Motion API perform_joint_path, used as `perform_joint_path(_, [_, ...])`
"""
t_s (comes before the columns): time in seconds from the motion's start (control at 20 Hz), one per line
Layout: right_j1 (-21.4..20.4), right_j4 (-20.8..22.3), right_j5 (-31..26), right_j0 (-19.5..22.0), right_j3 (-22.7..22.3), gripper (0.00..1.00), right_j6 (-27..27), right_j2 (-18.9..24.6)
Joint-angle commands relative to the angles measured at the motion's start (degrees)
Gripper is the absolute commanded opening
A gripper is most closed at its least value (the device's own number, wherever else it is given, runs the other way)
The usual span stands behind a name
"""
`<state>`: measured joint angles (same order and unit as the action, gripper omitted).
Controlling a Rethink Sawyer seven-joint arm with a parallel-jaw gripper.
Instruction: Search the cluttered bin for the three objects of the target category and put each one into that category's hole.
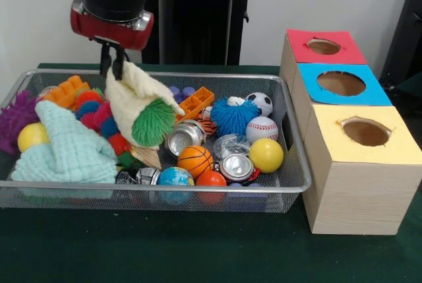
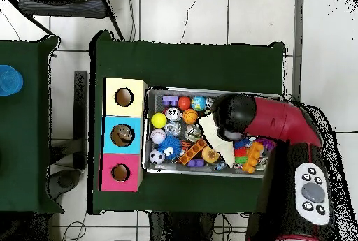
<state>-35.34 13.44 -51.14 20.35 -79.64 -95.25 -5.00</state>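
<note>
Front: gripper (image 1: 113, 64) pinched shut on cream cloth (image 1: 135, 95), lifted over bin (image 1: 295, 139); one clear bottle (image 1: 231, 144) near bin's middle, axis indistinct. Overhead: arm (image 2: 280, 123) covering bin's (image 2: 146, 130) right half; bottles not discernible.

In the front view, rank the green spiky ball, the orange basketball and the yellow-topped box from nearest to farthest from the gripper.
1. Green spiky rubber ball, just below the gripper, under the cream cloth it holds.
2. Small orange basketball, lower, mid-bin.
3. Yellow-topped wooden box, outside the wire-mesh bin, far right.
</note>
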Motion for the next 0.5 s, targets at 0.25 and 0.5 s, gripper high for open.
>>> perform_joint_path(0.25, [1.1,5.6,-8.3,3.1,6.1,0.00,5.6,1.6])
perform_joint_path(0.5, [-0.2,3.6,-5.8,4.4,2.2,1.00,4.4,3.4])
